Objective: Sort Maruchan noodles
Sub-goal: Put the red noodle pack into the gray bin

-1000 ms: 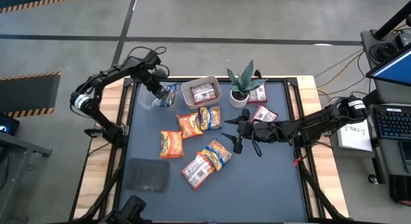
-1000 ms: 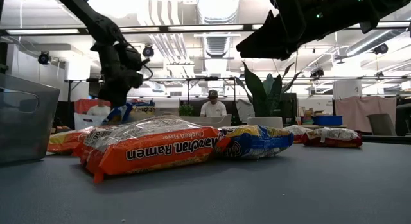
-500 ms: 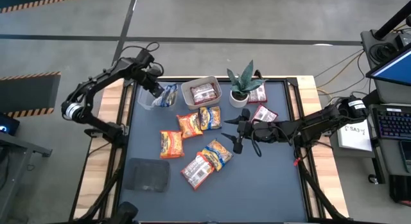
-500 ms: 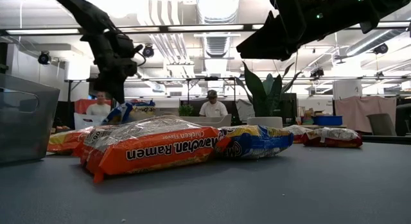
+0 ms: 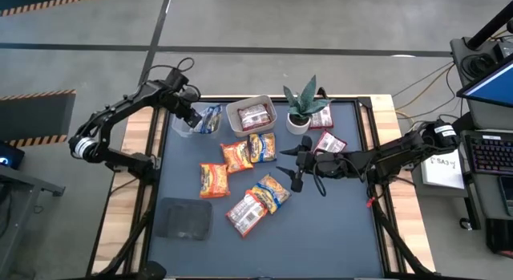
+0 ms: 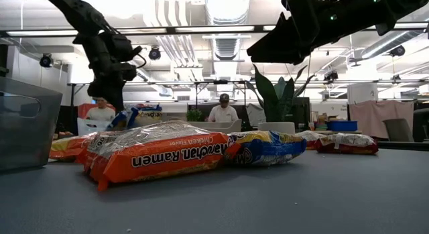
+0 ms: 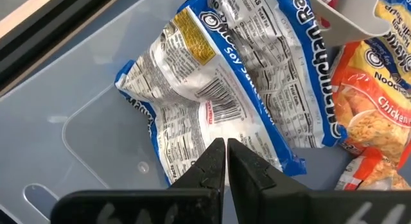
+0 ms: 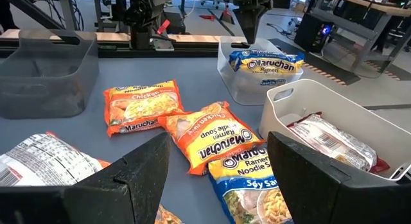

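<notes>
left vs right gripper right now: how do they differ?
1. The left gripper is shut, fingers together; the right gripper is open, fingers spread wide.
2. The left gripper is over the clear tub at the table's far left, above the blue packet in it; the right gripper is mid-table, beside the loose orange packets.
3. Neither holds anything.

Readable text: orange packet (image 6: 157, 155) in low view, upside down, "Maruchan Ramen" plus "Chicken Flavor". Right wrist view: blue packet in clear tub (image 8: 266, 63) "Maruchan Ramen"; orange packets (image 8: 138, 105) "Chicken", "Maruchan"; blue-yellow packet (image 8: 247, 169) "Noodle Soup", "Soy Sauce". Left wrist view: blue packet back (image 7: 225, 89) "Soy Sauce", barcode, fine print unreadable.
</notes>
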Action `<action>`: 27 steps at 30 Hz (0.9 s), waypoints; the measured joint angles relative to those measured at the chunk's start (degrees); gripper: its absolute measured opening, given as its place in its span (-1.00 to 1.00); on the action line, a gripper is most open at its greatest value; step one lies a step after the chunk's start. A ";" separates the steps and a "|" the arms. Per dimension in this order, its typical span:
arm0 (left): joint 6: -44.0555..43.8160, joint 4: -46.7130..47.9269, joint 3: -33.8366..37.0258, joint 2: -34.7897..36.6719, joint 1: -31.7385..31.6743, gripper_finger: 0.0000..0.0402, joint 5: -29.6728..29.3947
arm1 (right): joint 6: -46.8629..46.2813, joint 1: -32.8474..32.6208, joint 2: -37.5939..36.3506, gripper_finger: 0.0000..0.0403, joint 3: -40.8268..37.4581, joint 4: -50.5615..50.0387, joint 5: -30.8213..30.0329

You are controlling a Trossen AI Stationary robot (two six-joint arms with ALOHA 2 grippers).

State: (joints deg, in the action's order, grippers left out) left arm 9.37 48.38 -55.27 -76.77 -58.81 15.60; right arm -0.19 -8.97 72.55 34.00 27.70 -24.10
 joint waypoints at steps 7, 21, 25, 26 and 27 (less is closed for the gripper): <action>-0.46 -0.86 0.42 0.01 0.02 -1.00 -0.04 | -0.19 0.00 0.00 0.20 0.00 -0.02 0.01; -13.27 -10.24 7.80 11.35 14.50 -1.00 3.67 | -6.62 0.00 0.00 -0.14 0.04 -0.49 0.54; -17.39 -17.76 11.81 16.39 21.98 -1.00 3.45 | -7.77 0.00 0.00 -0.33 1.95 -3.74 1.36; -18.38 -19.66 12.80 17.35 23.81 -1.00 3.39 | -7.76 0.02 0.00 -0.38 2.83 -5.15 1.85; -19.48 -21.86 13.80 18.20 25.60 -1.00 3.22 | -7.78 0.02 0.00 -0.43 3.81 -6.82 2.02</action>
State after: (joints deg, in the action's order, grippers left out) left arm -10.12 26.52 -41.47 -58.57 -33.21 18.81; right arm -7.97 -8.95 72.55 37.80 20.88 -22.08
